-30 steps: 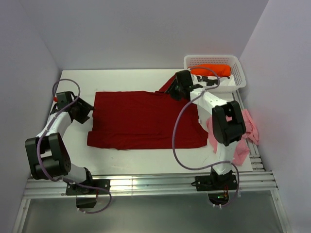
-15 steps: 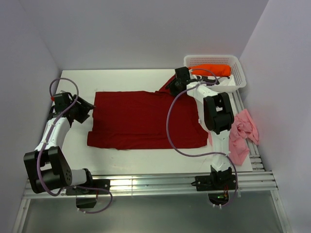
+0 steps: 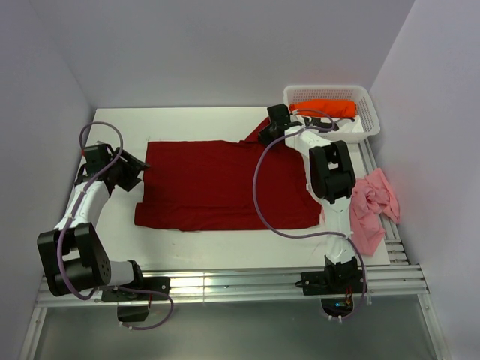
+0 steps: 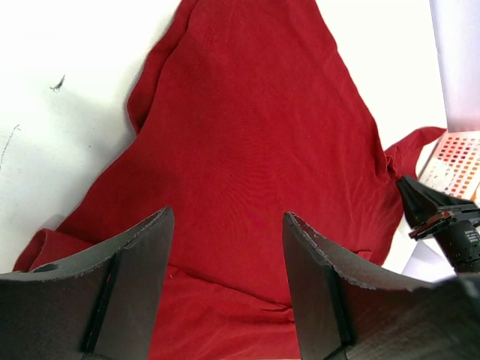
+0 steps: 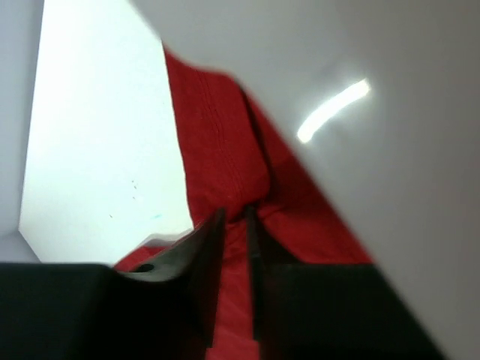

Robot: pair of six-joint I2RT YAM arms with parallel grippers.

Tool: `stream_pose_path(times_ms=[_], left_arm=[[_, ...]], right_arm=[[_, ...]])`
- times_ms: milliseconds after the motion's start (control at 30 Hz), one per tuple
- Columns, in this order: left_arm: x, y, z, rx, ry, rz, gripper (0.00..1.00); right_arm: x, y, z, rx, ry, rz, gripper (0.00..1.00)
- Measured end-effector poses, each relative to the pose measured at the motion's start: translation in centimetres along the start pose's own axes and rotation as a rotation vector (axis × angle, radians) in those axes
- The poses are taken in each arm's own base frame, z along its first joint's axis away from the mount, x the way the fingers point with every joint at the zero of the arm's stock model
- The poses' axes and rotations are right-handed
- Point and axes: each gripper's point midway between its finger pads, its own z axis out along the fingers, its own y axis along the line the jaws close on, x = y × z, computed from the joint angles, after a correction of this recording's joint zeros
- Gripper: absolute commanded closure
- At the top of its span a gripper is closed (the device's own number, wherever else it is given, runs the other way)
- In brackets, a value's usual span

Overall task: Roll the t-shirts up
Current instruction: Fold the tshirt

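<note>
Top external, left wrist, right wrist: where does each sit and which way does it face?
Top external: above and behind the bases, looking down on the table; left arm, right arm, dark red t-shirt, basket.
Left wrist: at the shirt's left edge, facing across it; open left gripper.
Right wrist: low by the far right sleeve; right gripper pinching red cloth.
Shared: top and left wrist show the basket.

No legible txt, labels or nos.

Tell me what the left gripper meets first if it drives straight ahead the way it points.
The dark red t-shirt: it lies spread on the table directly ahead of the left gripper, fingers open. Height is unclear; it may skim over the cloth.
</note>
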Motion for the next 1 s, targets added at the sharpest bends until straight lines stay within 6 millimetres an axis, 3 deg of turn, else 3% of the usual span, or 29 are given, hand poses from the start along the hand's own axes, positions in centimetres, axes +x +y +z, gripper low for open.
stream_pose_path(times_ms=[67,167,500,767,900,1000], left_arm=[[0.1,-0.1,0.0,0.003,0.004,0.0,0.35],[0.1,-0.1,0.0,0.005,0.005,0.0,0.35],[0.1,-0.1,0.0,0.004,0.005,0.002,0.35],[-0.1,0.2,0.1,-0.011,-0.008,0.002,0.34],[0.0,0.8,0.8,-0.032,0.001,-0.011,0.34],[0.0,1.6,2.0,-0.071,0.022,-0.036,0.34]], right_arm=[[-0.2,0.0,0.1,0.002,-0.011,0.005,0.93],[-0.4,0.1,0.3,0.002,-0.021,0.008,1.0],[-1.0,3.6,1.4,-0.087,-0.033,0.0,1.0],[-1.5,11.2,2.0,-0.32,-0.045,-0.067,1.0],[-1.0,12.0,1.8,-0.355,-0.043,-0.092,1.0],[-0.2,10.9,2.0,-0.343,-0.029,-0.115,1.0]])
